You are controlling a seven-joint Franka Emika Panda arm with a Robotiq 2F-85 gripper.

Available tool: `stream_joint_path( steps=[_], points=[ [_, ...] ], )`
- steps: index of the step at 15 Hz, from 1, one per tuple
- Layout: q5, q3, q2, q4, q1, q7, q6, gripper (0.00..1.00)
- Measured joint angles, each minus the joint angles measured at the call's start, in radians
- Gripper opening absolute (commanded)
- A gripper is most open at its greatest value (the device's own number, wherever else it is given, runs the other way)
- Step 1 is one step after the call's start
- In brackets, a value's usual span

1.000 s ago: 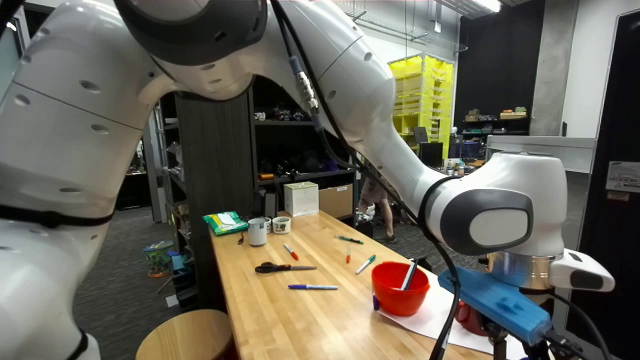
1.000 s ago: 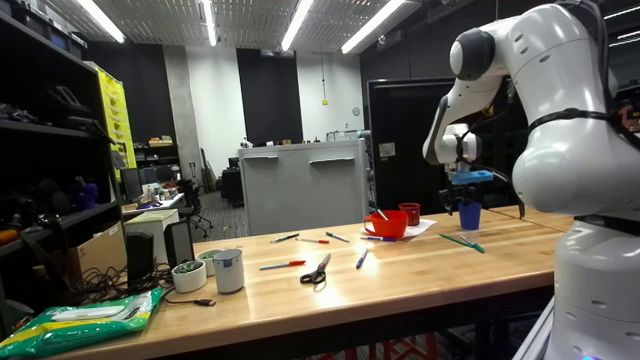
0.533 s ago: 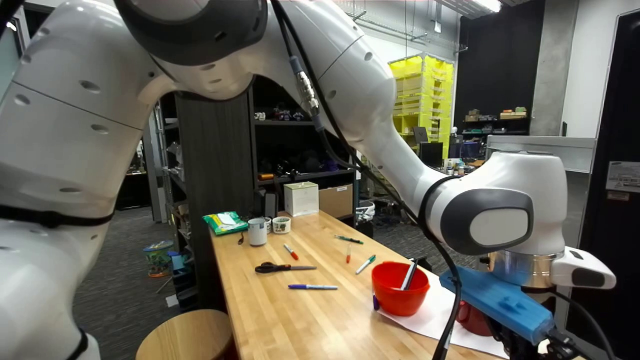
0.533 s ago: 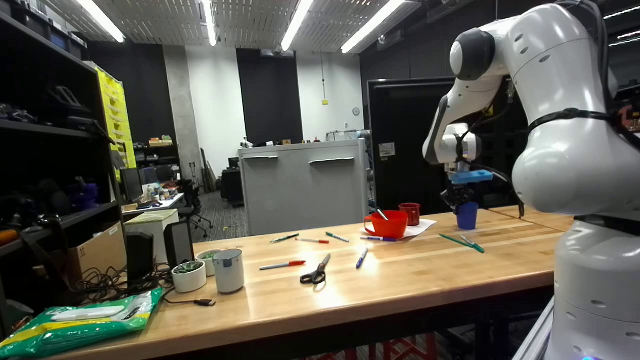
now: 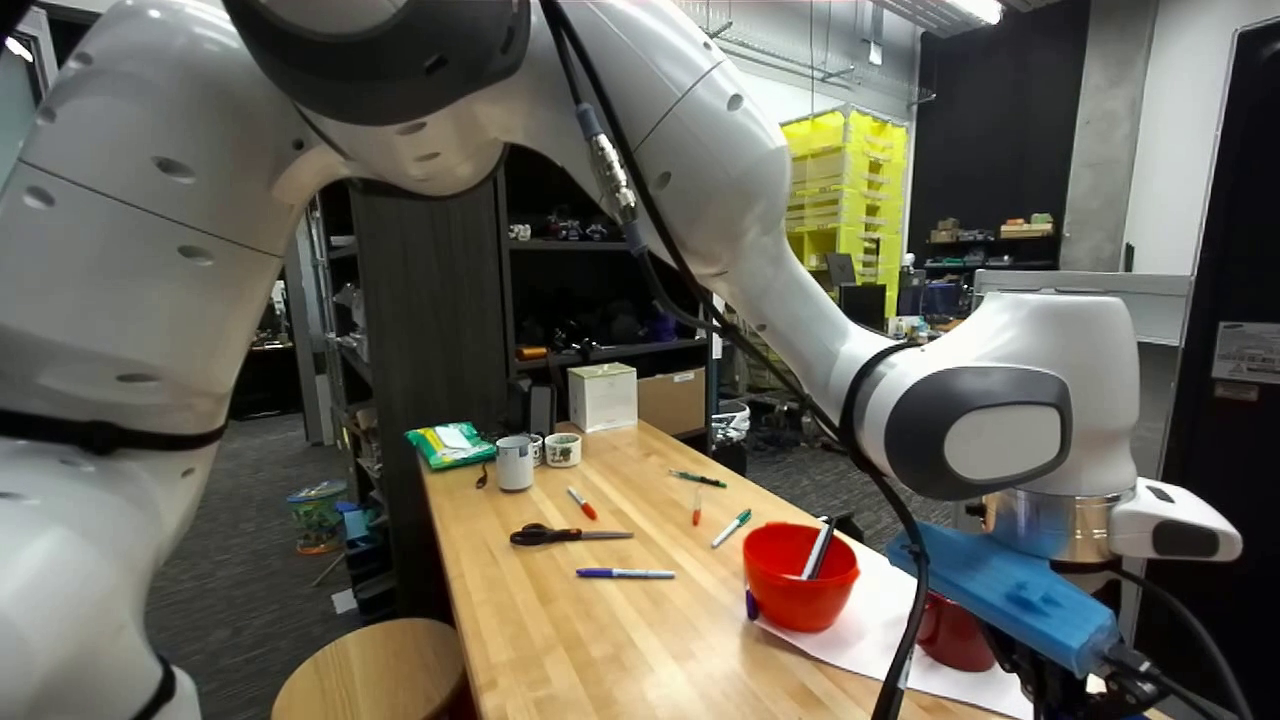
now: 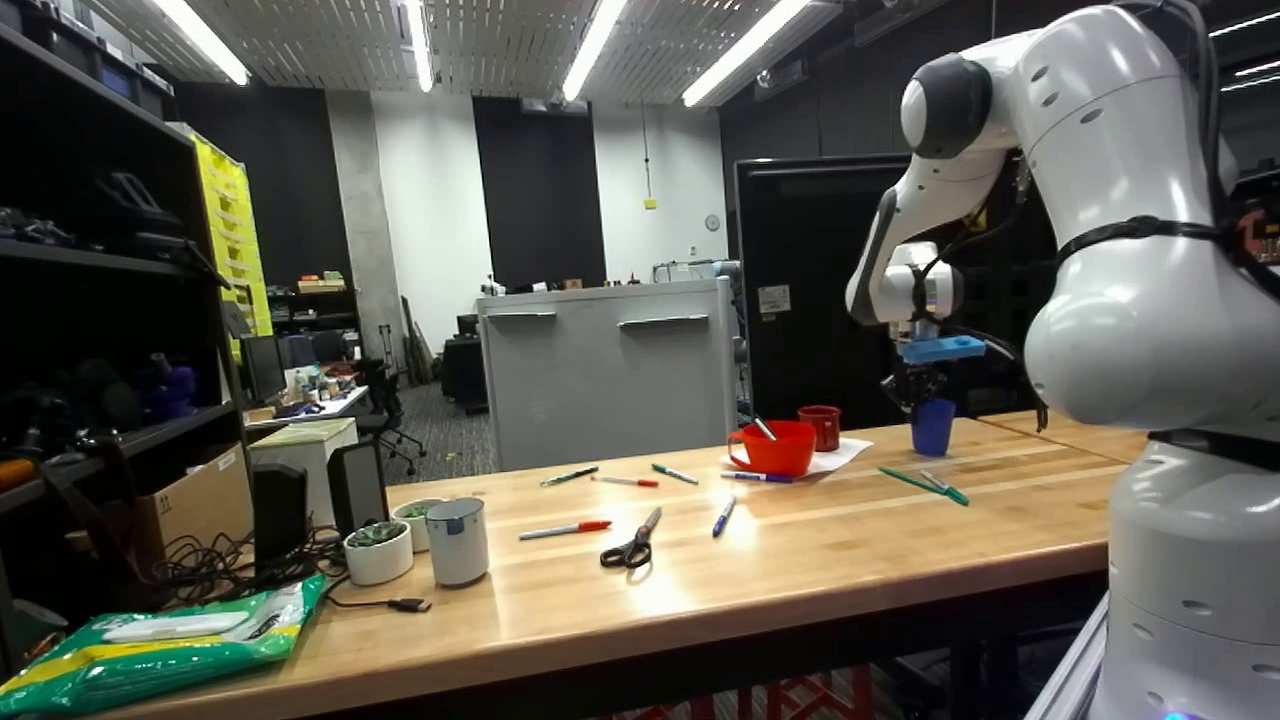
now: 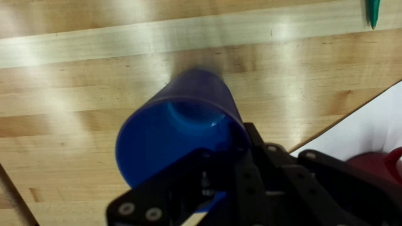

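A blue cup [image 6: 932, 430] is under my gripper [image 6: 914, 404] near the right end of the table in an exterior view. It leans slightly; whether its base is clear of the wood I cannot tell. From above, the wrist view looks into the cup [image 7: 150, 147], with my gripper [image 7: 246, 135] pinching the rim wall, one finger inside and one outside. The dark fingers hide part of the near rim. Just beyond stands a dark red mug [image 6: 820, 428], also partly visible as the red mug [image 7: 370, 164] in the wrist view's corner.
On white paper [image 5: 890, 650], beside the mug, sits a red bowl-like cup [image 5: 795, 590] with pens in it. Green pens [image 6: 920, 482] lie in front of the blue cup. Scissors [image 6: 630, 552], several markers and a grey mug [image 6: 458, 545] are farther along the table.
The jaws have closed onto the cup's wall. Gripper and cup have shifted slightly to the left and a little upward in an exterior view, and the cup has tilted slightly.
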Motion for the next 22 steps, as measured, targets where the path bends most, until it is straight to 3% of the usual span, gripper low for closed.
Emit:
stream_joint_path(
  steps=[9, 15, 22],
  points=[
    [-0.014, 0.007, -0.135, -0.009, 0.028, -0.023, -0.004, 0.01],
    [-0.013, 0.008, -0.274, -0.04, 0.049, -0.061, -0.072, 0.05],
    [-0.013, 0.008, -0.29, -0.061, 0.052, -0.065, -0.076, 0.05]
  ],
)
